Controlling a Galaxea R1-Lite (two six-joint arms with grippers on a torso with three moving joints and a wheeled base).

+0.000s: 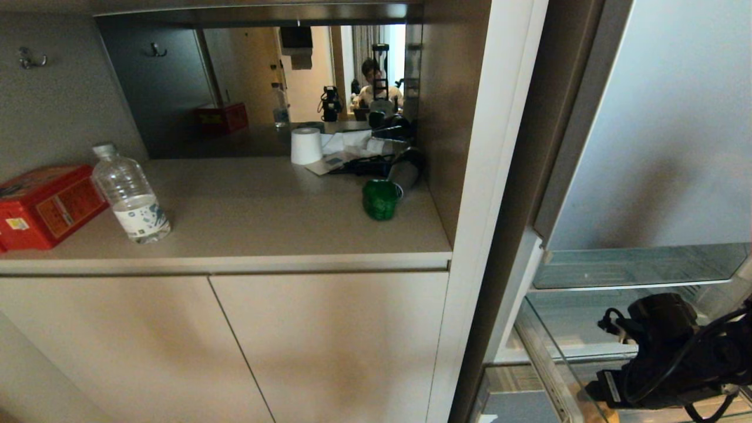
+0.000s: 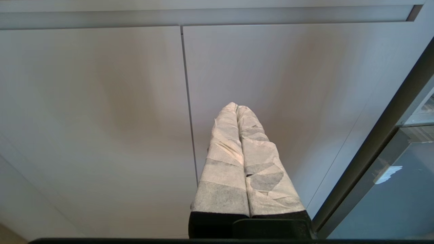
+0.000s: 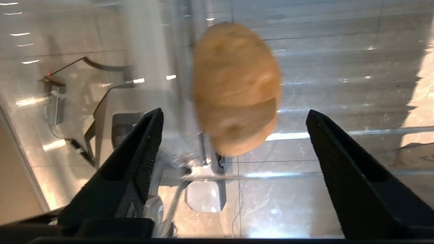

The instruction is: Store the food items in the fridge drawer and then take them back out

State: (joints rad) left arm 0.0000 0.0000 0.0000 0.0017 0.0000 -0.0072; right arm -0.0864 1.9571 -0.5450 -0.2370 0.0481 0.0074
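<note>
Right gripper (image 3: 234, 118) reaches into the fridge drawer (image 1: 549, 352), jaws spread, released; potato (image 3: 235, 88) lies loose between them. Pepper (image 1: 380, 200) on counter (image 1: 264, 217) at 10 o'clock.

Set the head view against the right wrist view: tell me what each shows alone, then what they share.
Head view only: the green bell pepper on the counter beside a hair dryer, with a white paper roll, a water bottle and a red box. Right wrist view only: the right gripper, jaws wide apart, none touching the potato, which lies over clear glass. Both share: the open fridge drawer with its glass panels, and the right arm reaching into it.
</note>
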